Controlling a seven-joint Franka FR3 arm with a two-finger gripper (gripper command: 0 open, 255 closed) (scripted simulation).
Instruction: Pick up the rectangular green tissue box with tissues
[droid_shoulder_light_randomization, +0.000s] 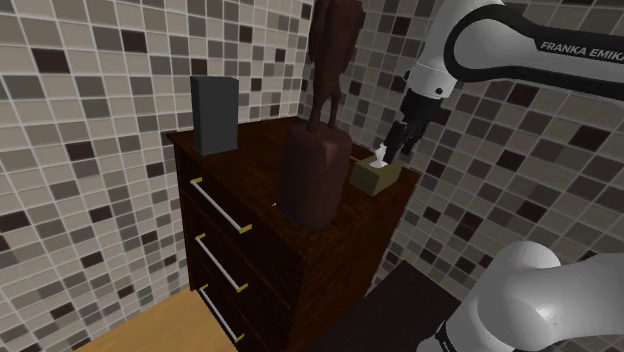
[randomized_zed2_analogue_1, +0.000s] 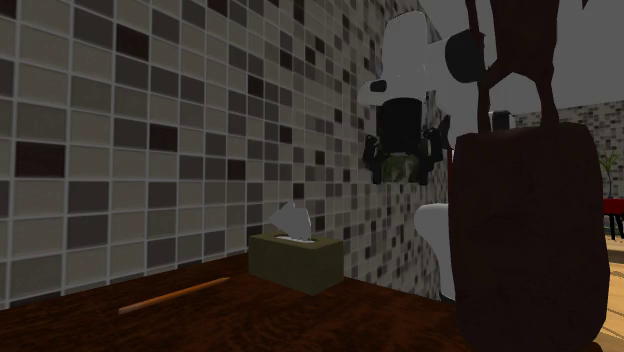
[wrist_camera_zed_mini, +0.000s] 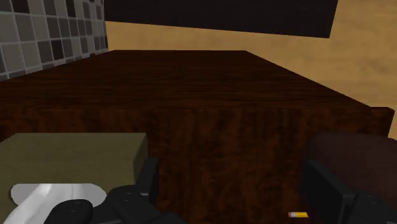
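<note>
– Well, where is the tissue box (droid_shoulder_light_randomization: 377, 177) now?
– It stands on the chest of drawers (droid_shoulder_light_randomization: 250, 215), near the corner by the tiled wall (droid_shoulder_light_randomization: 455, 190), at about 3 o'clock from the tall dark figure (droid_shoulder_light_randomization: 315, 180) in the shoulder view. It looks olive green, with a white tissue (randomized_zed2_analogue_1: 291, 222) standing out of its top.
– And the claw (droid_shoulder_light_randomization: 400, 147)?
– It hangs at about 1 o'clock from the box, not touching it. Its fingers (wrist_camera_zed_mini: 150, 181) stand apart with nothing between them; in the wrist view the box lies outside one finger, not in the gap.
– How should the approach be done well?
– I think the claw must first shift sideways until the box is centred between the fingers, then go straight down and close on the two long sides, low enough to miss the tissue.
– What is not clear?
– The wrist view cuts the box off, and a finger covers part of the tissue. A small orange and white bit (wrist_camera_zed_mini: 298, 215) beside the other finger may be the end of the thin orange stick (randomized_zed2_analogue_1: 175, 295); I cannot tell.
</note>
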